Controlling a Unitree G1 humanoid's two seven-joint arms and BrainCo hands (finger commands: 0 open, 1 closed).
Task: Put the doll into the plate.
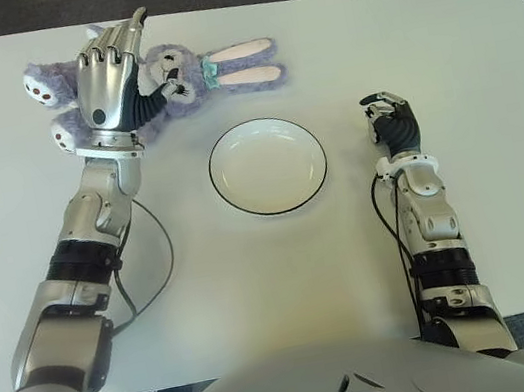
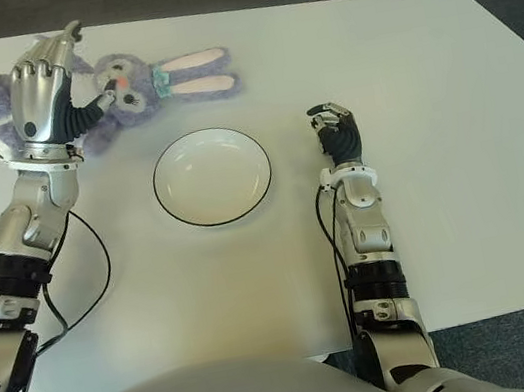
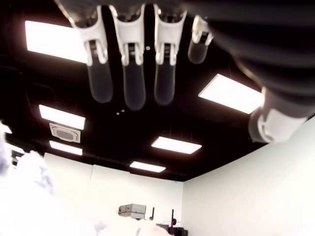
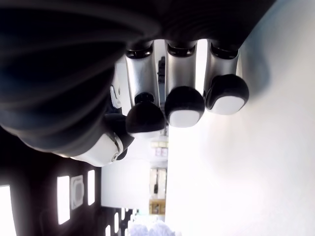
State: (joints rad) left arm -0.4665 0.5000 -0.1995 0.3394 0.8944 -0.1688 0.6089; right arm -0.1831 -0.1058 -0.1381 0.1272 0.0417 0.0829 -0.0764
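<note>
The doll (image 1: 183, 80), a purple plush rabbit, lies flat on the white counter (image 1: 483, 66) beyond the plate (image 1: 268, 165), its long ears pointing toward the robot's right. The left robot hand (image 1: 111, 72) is over the doll's body with its fingers partly bent and still opening, gripping nothing; the thumb sits near the doll's face. The plate is apart from the doll, nearer the robot, and holds nothing.

The right robot hand (image 1: 392, 122) shows to the right of the plate, its fingers curled in with nothing between them.

The likely trouble: a soft, floppy toy could slip from a shallow grip, or its trailing ears and legs could hang over the plate's rim once it is set down.

Counted: one doll, one plate, two robot hands.
</note>
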